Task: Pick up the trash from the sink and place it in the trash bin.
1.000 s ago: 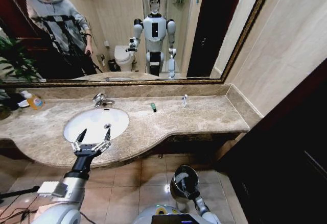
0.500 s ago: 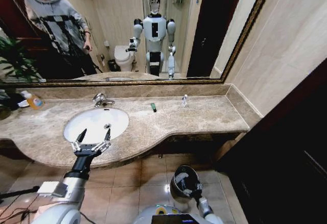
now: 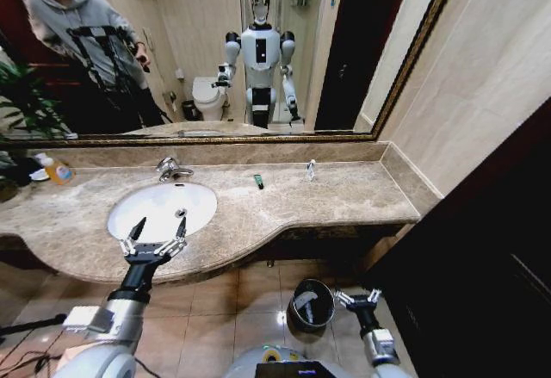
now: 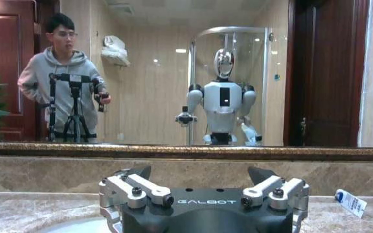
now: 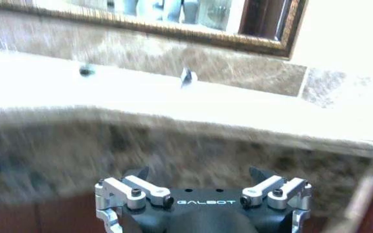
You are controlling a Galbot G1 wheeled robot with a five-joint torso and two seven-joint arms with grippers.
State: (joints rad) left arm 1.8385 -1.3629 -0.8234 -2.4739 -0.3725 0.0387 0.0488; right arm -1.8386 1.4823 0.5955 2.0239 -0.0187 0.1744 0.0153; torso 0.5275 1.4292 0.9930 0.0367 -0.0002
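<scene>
Trash left on the desk [image 3: 362,190] comes down to 2 small pieces: a dark green packet [image 3: 258,182] and a clear-white sachet [image 3: 311,170], both lying behind and to the right of the sink [image 3: 162,208], well apart from the basin itself. The bin [image 3: 312,304] stands on the floor under the desk edge, low enough for an arm to drop things in. The right gripper [image 3: 359,297] is rising well above the bin's rim, fingers spread and empty, which suggests a release there. The left gripper [image 3: 155,231] hovers over the sink's near edge, also spread wide and holding nothing, apparently ready to reach in.
</scene>
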